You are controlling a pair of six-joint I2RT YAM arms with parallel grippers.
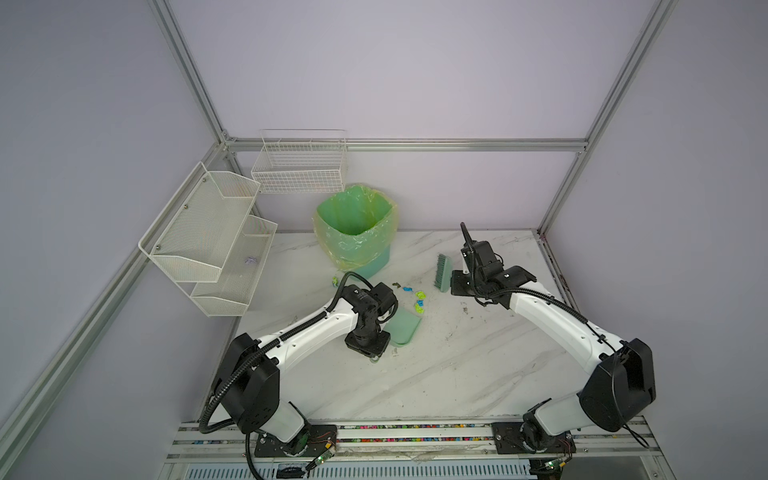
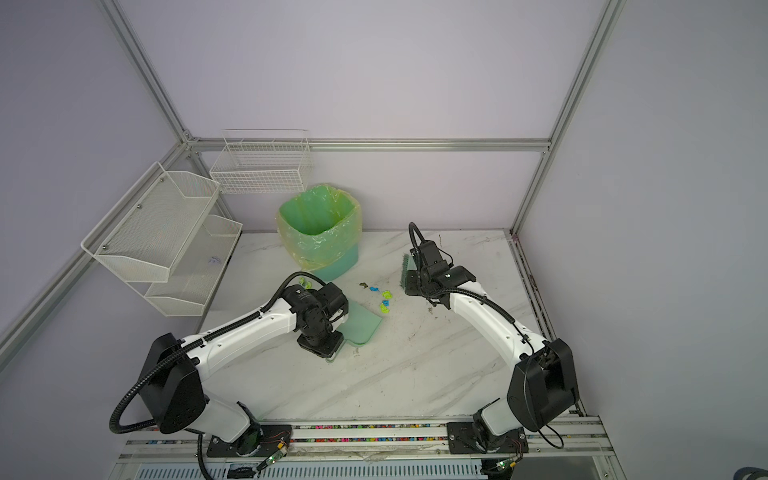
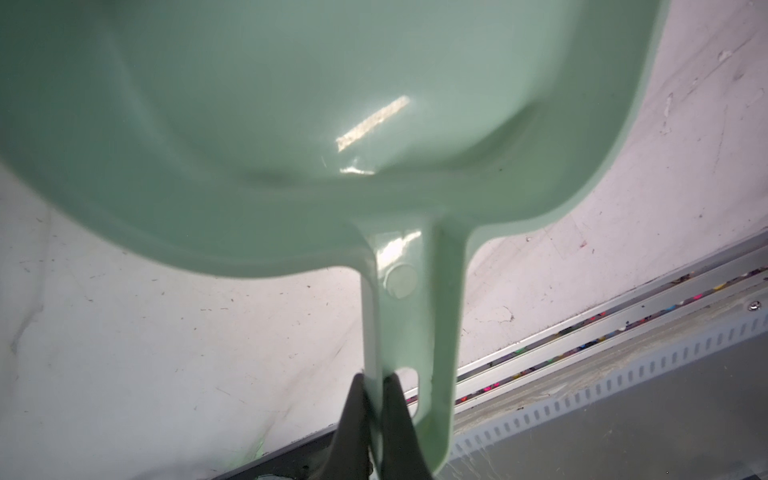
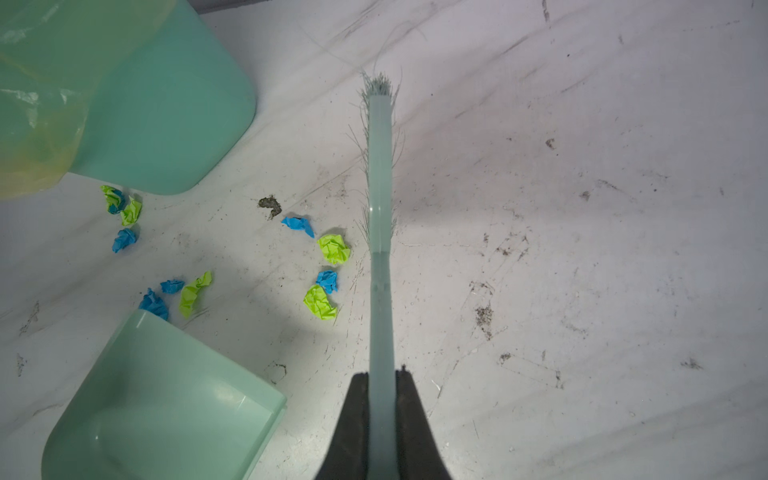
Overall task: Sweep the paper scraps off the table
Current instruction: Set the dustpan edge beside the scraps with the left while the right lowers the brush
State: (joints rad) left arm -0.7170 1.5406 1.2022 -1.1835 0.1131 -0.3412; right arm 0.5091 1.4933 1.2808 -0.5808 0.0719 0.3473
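Several blue and lime-green paper scraps (image 4: 332, 248) lie on the white marble table (image 1: 457, 374) between the dustpan and the brush; both top views show them (image 1: 419, 300) (image 2: 384, 297). A few more scraps (image 4: 122, 210) sit by the bin's foot. My left gripper (image 3: 376, 378) is shut on the handle of the mint-green dustpan (image 3: 332, 124) (image 1: 404, 328), whose open lip (image 4: 216, 353) faces the scraps. My right gripper (image 4: 382, 374) is shut on the handle of the pale green brush (image 4: 380, 166) (image 1: 442, 272), just right of the scraps and held above the table with its bristles facing left.
A teal bin (image 1: 357, 232) with a yellow-green liner stands behind the scraps. White mesh shelves (image 1: 216, 237) and a wire basket (image 1: 301, 166) hang at the back left. A dark brownish speck (image 4: 270, 205) lies among the scraps. Aluminium rails (image 1: 415, 432) edge the table's front.
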